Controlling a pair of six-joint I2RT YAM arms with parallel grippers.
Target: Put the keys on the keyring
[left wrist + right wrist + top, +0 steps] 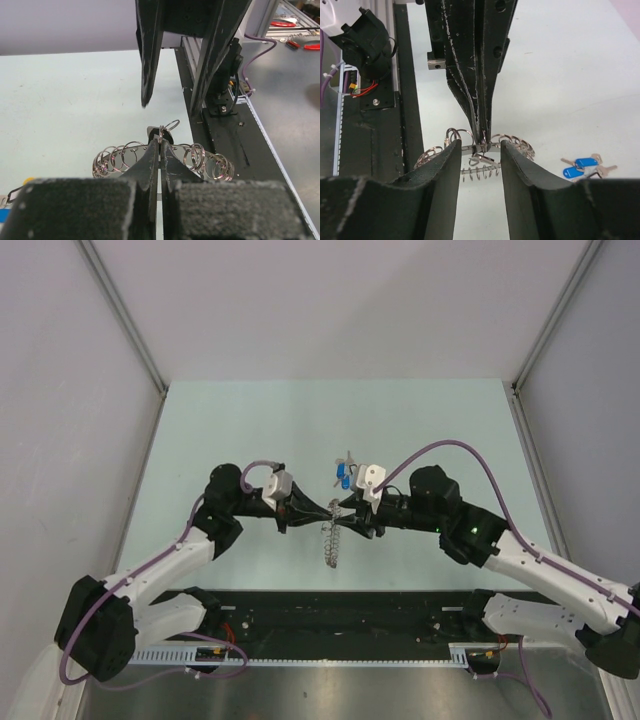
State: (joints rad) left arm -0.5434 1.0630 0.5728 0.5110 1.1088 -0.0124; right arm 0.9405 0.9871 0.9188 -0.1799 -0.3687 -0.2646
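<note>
The keyring, a silvery band hung with several small split rings, dangles above the pale green table between both arms. My left gripper is shut on its top edge; in the left wrist view the fingertips pinch the keyring at mid-band. My right gripper faces it from the other side, open, with its fingers just short of the keyring and the left gripper. The keys, with blue heads, lie on the table just beyond the grippers, and the keys also show at the lower right of the right wrist view.
A black rail runs along the table's near edge by the arm bases. White walls with aluminium posts enclose the table on three sides. Red-handled tools lie off the table, beyond the frame.
</note>
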